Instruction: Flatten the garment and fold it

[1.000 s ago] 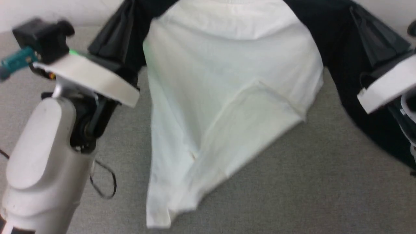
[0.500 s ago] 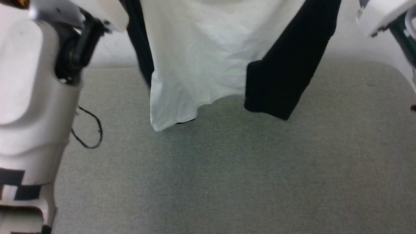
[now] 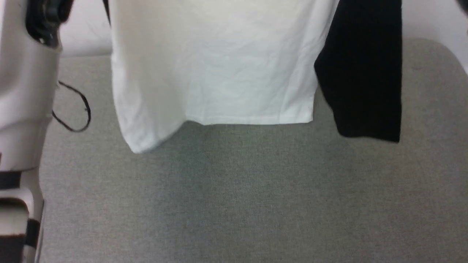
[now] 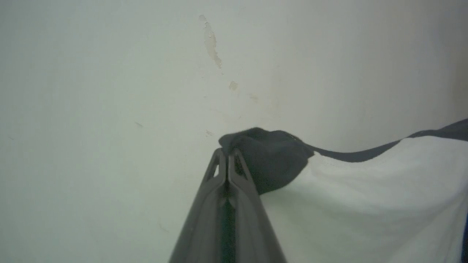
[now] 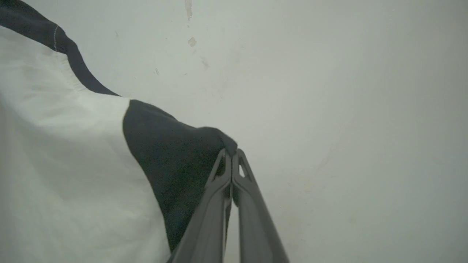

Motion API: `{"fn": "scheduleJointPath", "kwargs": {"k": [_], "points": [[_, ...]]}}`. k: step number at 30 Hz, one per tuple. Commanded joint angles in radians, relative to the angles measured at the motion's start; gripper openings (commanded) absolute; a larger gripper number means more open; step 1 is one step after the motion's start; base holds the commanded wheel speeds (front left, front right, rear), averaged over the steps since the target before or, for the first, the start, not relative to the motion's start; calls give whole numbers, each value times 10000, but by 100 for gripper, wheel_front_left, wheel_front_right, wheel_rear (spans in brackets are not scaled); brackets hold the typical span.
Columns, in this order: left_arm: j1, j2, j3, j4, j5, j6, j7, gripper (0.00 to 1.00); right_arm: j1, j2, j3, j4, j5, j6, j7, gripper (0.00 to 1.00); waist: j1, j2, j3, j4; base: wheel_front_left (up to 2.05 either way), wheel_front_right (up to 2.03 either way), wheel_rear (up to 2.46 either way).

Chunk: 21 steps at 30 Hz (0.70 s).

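Observation:
The garment [image 3: 215, 69], a white shirt with black sleeves, hangs in the air above the grey surface, its hem free and one black sleeve [image 3: 365, 73] dangling at the right. In the left wrist view my left gripper [image 4: 227, 153] is shut on a bunch of black shoulder fabric [image 4: 270, 164], with the white body [image 4: 365, 204] stretching away to the right. In the right wrist view my right gripper [image 5: 231, 153] is shut on the other black shoulder [image 5: 175, 153]; the black neckline [image 5: 73, 65] curves off to the upper left.
A grey fabric-covered surface [image 3: 256, 204] lies below the shirt. My pale left arm [image 3: 22, 109] fills the left edge, and a loop of black cable [image 3: 73, 109] lies beside it. A white wall [image 4: 109, 109] with chipped paint stands behind.
The shirt has gone from draped on the surface to hanging free, its body now straighter and the right sleeve dropping down. The head view has shifted; both wrists have left it upward.

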Motion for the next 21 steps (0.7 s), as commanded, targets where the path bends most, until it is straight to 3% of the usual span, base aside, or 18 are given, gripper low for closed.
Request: {"fn": "scheduleJointPath", "kwargs": {"k": [1,10,16,21], "points": [[-362,5,-26,89,111,17,-75,0,-356,52,37,154,-101,-17,-27,0,-1,-1,932,-95,0,0,0],[-3059,36,19,832,1043,257,-1098,0,-3472,89,139,1228,-1284,-17,-490,0,-1,-1,3558,-16,0,0,0],[-4453,10,91,1096,1532,413,-2202,0,-5387,5,537,1739,-2221,-17,-1229,0,-1,-1,4803,57,0,0,0],[-4820,-68,193,1320,1627,399,-3321,0,-5998,-144,739,2113,-2589,-17,-1814,0,-1,-1,5511,160,0,0,0]]}}
